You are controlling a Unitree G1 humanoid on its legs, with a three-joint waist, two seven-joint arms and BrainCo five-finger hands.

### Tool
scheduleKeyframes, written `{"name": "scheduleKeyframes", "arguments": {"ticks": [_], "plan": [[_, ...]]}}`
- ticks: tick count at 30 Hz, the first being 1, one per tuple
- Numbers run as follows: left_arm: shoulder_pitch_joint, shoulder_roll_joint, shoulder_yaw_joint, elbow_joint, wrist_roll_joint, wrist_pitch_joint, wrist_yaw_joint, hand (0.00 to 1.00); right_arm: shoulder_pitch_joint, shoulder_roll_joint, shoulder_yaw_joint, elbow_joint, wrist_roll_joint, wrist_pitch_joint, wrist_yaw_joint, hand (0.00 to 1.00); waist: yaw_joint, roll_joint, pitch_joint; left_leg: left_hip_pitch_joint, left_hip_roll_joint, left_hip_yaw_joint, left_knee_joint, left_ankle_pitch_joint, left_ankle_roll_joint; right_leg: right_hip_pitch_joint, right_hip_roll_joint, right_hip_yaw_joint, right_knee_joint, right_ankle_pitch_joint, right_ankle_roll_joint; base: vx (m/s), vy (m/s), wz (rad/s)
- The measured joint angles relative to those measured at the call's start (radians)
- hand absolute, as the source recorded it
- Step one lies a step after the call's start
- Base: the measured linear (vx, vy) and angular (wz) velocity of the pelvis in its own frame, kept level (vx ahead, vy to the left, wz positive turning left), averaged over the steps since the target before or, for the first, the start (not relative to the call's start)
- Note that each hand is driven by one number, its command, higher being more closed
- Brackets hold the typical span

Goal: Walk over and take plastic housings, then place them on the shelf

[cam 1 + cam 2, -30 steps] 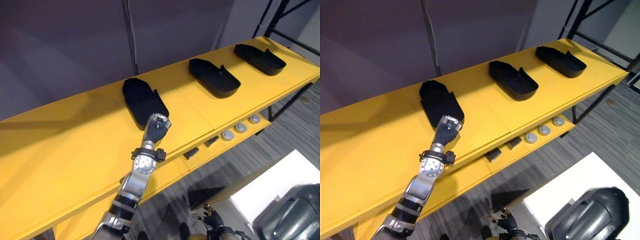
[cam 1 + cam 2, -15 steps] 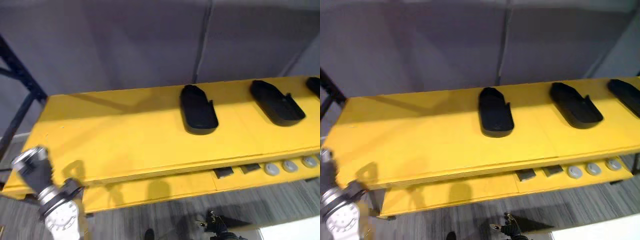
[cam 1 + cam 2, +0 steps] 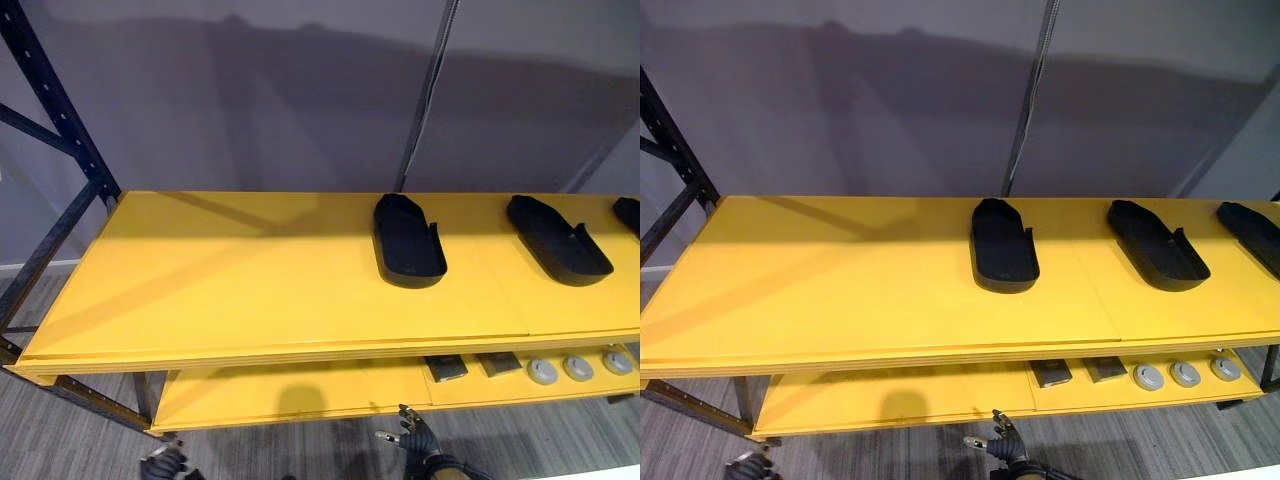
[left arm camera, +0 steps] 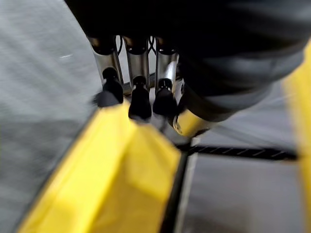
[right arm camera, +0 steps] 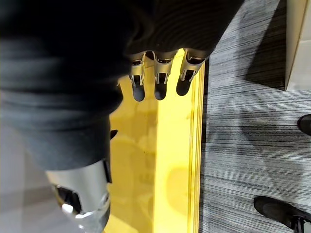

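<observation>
While hung low before the shelf, holding nothing: left hand and right hand with fingers loosely straight. Lying apart along its top: three plastic housings.

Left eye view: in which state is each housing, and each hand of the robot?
Left housing: lying on the shelf, hollow side up, not held.
Middle housing: lying on the shelf, hollow side up, not held.
Right housing: lying on the shelf, not held.
Left hand: open, empty.
Right hand: open, empty.
</observation>
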Motion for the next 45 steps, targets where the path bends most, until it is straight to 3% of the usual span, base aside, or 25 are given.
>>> {"name": "scheduleKeyframes", "arguments": {"ticks": [2, 3, 4, 11, 20, 24, 28, 31, 35, 37, 38, 41, 43, 44, 45], "plan": [[-0.018, 0.003, -0.030, 0.048, 0.031, -0.001, -0.004, 0.00, 0.013, -0.001, -0.013, 0.000, 0.004, 0.000, -0.004, 0.00, -0.001, 0.003, -0.002, 0.000, 0.000, 0.005, 0.001, -0.003, -0.002, -0.001, 0.000, 0.003, 0.000, -0.001, 0.001, 0.01, 0.000, -0.18], [-0.047, 0.011, -0.125, 0.128, 0.086, -0.004, -0.023, 0.00, 0.019, -0.001, -0.056, 0.003, 0.027, 0.000, -0.027, 0.00, -0.003, 0.017, -0.006, 0.010, 0.002, 0.030, 0.000, -0.010, -0.007, -0.005, 0.001, 0.030, -0.001, -0.003, 0.003, 0.04, 0.003, -0.32], [-0.056, 0.015, -0.149, 0.142, 0.101, -0.004, -0.024, 0.00, 0.018, 0.000, -0.063, 0.012, 0.031, 0.000, -0.032, 0.00, -0.003, 0.019, -0.006, 0.010, 0.002, 0.034, -0.001, -0.009, -0.006, -0.006, 0.001, 0.032, -0.002, -0.003, 0.004, 0.05, 0.003, -0.29], [-0.076, 0.030, -0.225, 0.166, 0.151, -0.007, -0.022, 0.00, 0.017, 0.001, -0.090, 0.041, 0.043, 0.000, -0.058, 0.00, -0.006, 0.035, -0.007, 0.039, 0.006, 0.064, -0.026, -0.006, -0.003, -0.006, 0.006, 0.063, -0.006, -0.006, 0.005, 0.02, -0.006, -0.13], [-0.095, 0.036, -0.290, 0.166, 0.172, -0.008, -0.023, 0.00, 0.014, 0.022, -0.128, 0.036, 0.047, 0.000, -0.082, 0.00, -0.026, 0.034, -0.003, 0.041, 0.013, 0.097, -0.018, -0.015, -0.008, -0.024, 0.015, 0.110, 0.000, -0.006, 0.004, -0.01, -0.010, -0.12], [-0.100, 0.026, -0.290, 0.148, 0.172, -0.011, -0.021, 0.00, 0.000, 0.026, -0.124, -0.020, 0.046, -0.001, -0.082, 0.00, -0.027, 0.038, 0.013, -0.080, 0.035, 0.109, 0.219, -0.134, -0.009, -0.081, 0.029, 0.153, 0.039, -0.007, 0.002, -0.07, -0.006, -0.26], [-0.104, 0.026, -0.289, 0.123, 0.172, -0.013, -0.019, 0.00, -0.035, 0.022, -0.123, -0.049, 0.042, -0.001, -0.082, 0.00, -0.024, 0.036, 0.030, -0.137, 0.041, 0.111, 0.330, -0.195, -0.007, -0.141, 0.044, 0.221, 0.078, -0.007, 0.003, -0.07, 0.079, -0.50], [-0.108, 0.022, -0.289, 0.116, 0.172, -0.014, -0.018, 0.00, -0.066, 0.021, -0.108, -0.085, 0.026, 0.000, -0.082, 0.00, -0.015, 0.035, 0.044, -0.161, 0.034, 0.090, 0.414, -0.254, 0.007, -0.213, 0.063, 0.345, 0.128, 0.002, 0.022, -0.05, 0.114, -1.01], [-0.157, 0.025, -0.290, 0.094, 0.172, -0.020, -0.017, 0.00, -0.086, 0.021, -0.105, -0.120, 0.000, 0.000, -0.089, 0.00, -0.014, 0.015, 0.087, -0.174, 0.016, 0.168, 0.432, -0.266, 0.035, -0.283, 0.057, 0.450, 0.143, 0.053, 0.054, -0.12, 0.174, -1.04], [-0.182, 0.025, -0.290, 0.075, 0.189, -0.027, -0.018, 0.00, -0.084, 0.018, -0.105, -0.120, -0.011, 0.001, -0.098, 0.00, -0.025, 0.016, 0.092, -0.206, 0.020, 0.224, 0.415, -0.248, 0.080, -0.318, 0.043, 0.419, 0.132, 0.088, 0.051, -0.20, 0.143, -0.70], [-0.205, 0.028, -0.289, 0.076, 0.205, -0.029, -0.019, 0.00, -0.084, 0.017, -0.104, -0.120, -0.023, 0.002, -0.098, 0.00, -0.021, 0.015, 0.100, -0.204, 0.020, 0.268, 0.391, -0.234, 0.103, -0.379, 0.038, 0.332, 0.345, 0.009, 0.048, -0.21, 0.132, -0.69], [-0.203, 0.029, -0.294, 0.076, 0.210, -0.026, -0.020, 0.00, -0.065, 0.017, -0.103, -0.118, -0.024, 0.002, -0.097, 0.00, -0.010, 0.015, 0.100, -0.156, 0.015, 0.329, 0.351, -0.224, 0.107, -0.337, 0.019, 0.211, 0.629, -0.117, 0.039, -0.08, 0.063, -0.67], [-0.201, 0.028, -0.295, 0.077, 0.210, -0.022, -0.020, 0.00, -0.081, 0.011, -0.083, -0.116, -0.045, 0.002, -0.097, 0.00, 0.014, 0.009, 0.081, -0.152, 0.018, 0.404, 0.335, -0.218, 0.104, -0.256, -0.012, 0.109, 0.563, -0.173, 0.032, -0.03, 0.038, -1.19], [-0.206, 0.032, -0.295, 0.089, 0.209, -0.023, -0.020, 0.00, -0.118, -0.002, -0.063, -0.074, -0.047, 0.000, -0.096, 0.00, 0.016, 0.003, 0.064, -0.175, 0.020, 0.440, 0.330, -0.199, 0.103, -0.211, -0.019, 0.052, 0.374, -0.189, 0.031, -0.04, 0.003, -1.26], [-0.227, 0.038, -0.300, 0.123, 0.208, -0.022, -0.020, 0.00, -0.172, -0.024, -0.060, -0.010, -0.052, 0.001, -0.096, 0.00, 0.022, 0.010, 0.064, -0.191, 0.022, 0.429, 0.313, -0.181, 0.093, -0.190, 0.001, 0.050, 0.238, -0.167, -0.017, -0.07, -0.033, -1.20]]}}
